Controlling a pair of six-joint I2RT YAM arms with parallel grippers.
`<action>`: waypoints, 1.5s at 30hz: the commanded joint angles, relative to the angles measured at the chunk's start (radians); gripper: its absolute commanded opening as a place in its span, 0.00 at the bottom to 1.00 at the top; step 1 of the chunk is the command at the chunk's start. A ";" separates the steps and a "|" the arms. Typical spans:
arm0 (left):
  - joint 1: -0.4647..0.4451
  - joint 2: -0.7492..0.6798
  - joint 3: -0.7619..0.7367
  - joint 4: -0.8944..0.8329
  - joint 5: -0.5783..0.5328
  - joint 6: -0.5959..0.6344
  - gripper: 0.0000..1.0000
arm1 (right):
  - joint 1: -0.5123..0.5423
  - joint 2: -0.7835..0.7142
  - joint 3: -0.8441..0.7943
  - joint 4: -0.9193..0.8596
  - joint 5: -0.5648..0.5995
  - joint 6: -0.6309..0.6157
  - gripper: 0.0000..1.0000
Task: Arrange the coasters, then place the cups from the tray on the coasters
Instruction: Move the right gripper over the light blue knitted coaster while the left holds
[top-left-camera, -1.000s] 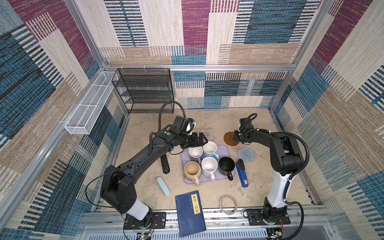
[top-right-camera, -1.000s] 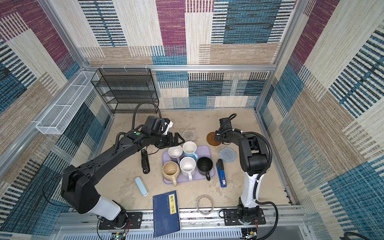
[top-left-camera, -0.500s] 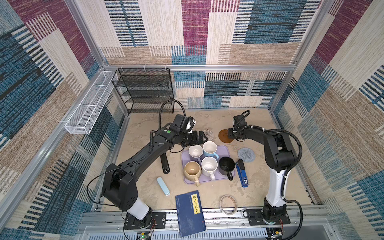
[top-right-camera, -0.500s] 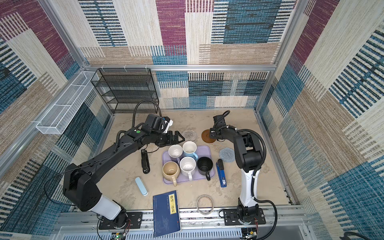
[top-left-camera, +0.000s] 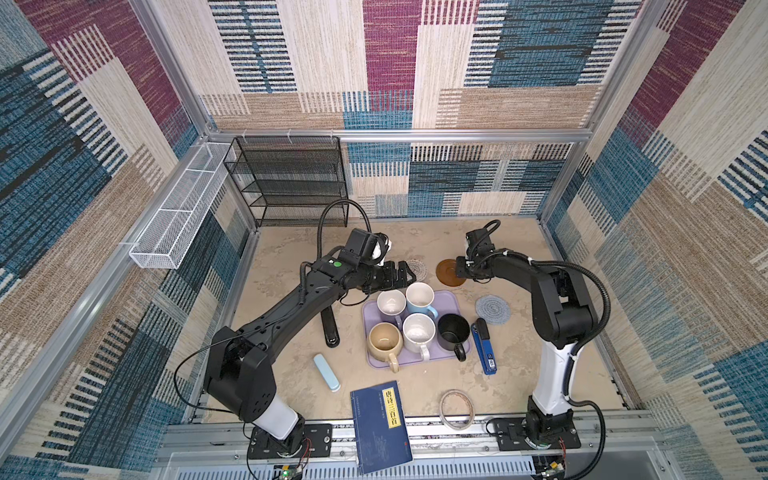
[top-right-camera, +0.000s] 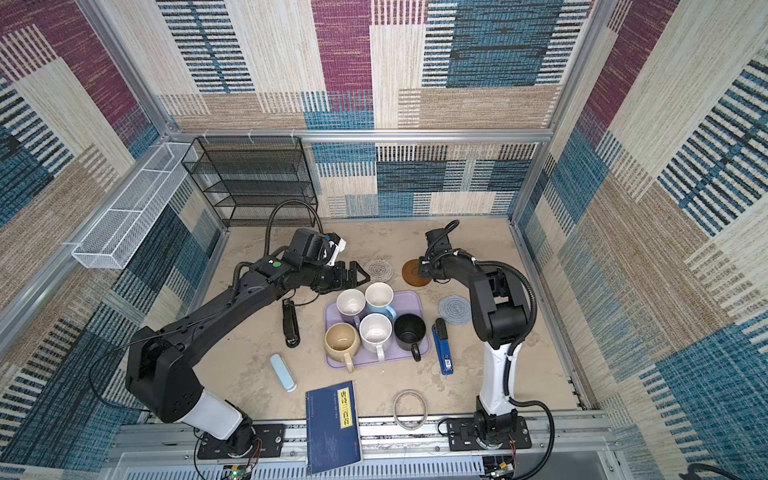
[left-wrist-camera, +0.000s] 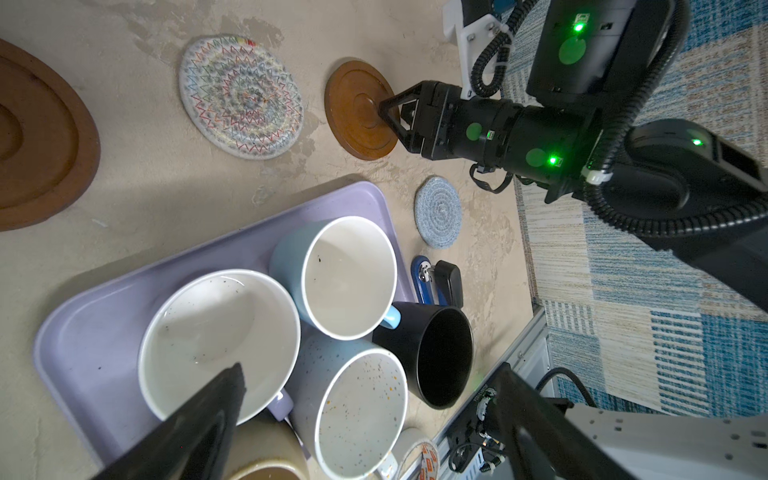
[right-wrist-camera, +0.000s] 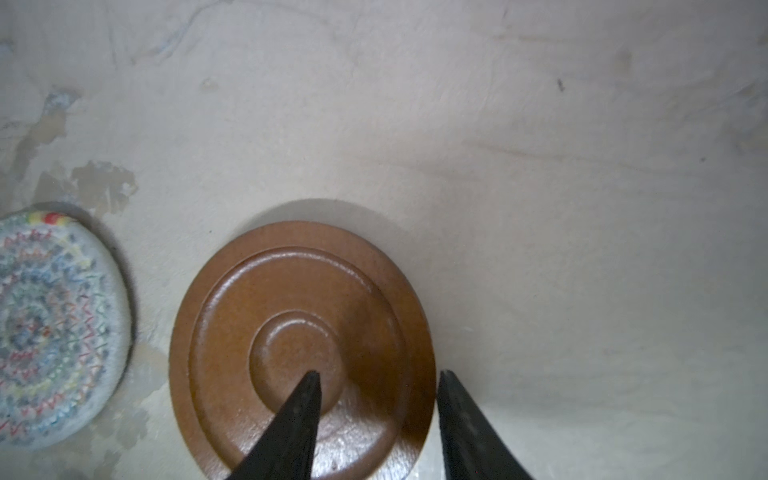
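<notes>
Nudged toward the lacy coaster (top-left-camera: 419, 270), the brown wood coaster (top-left-camera: 449, 272) now lies flat on the surface close beside it. The right hand (right-wrist-camera: 379, 374), part-open, straddles its rim, one finger over the centre and the other just outside.

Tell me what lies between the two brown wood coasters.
The whitish lacy coaster, touching neither, in the left wrist view: one brown wood coaster partly cropped, the other whole.
</notes>
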 joint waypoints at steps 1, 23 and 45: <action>0.002 -0.007 0.014 -0.002 0.001 0.009 0.99 | 0.000 -0.047 0.005 -0.012 0.001 0.014 0.56; -0.060 -0.014 0.060 -0.011 0.083 -0.008 1.00 | -0.053 -0.762 -0.506 0.102 -0.004 0.171 1.00; -0.145 0.037 0.072 -0.002 0.082 0.022 1.00 | -0.122 -0.603 -0.669 0.063 -0.096 0.194 0.50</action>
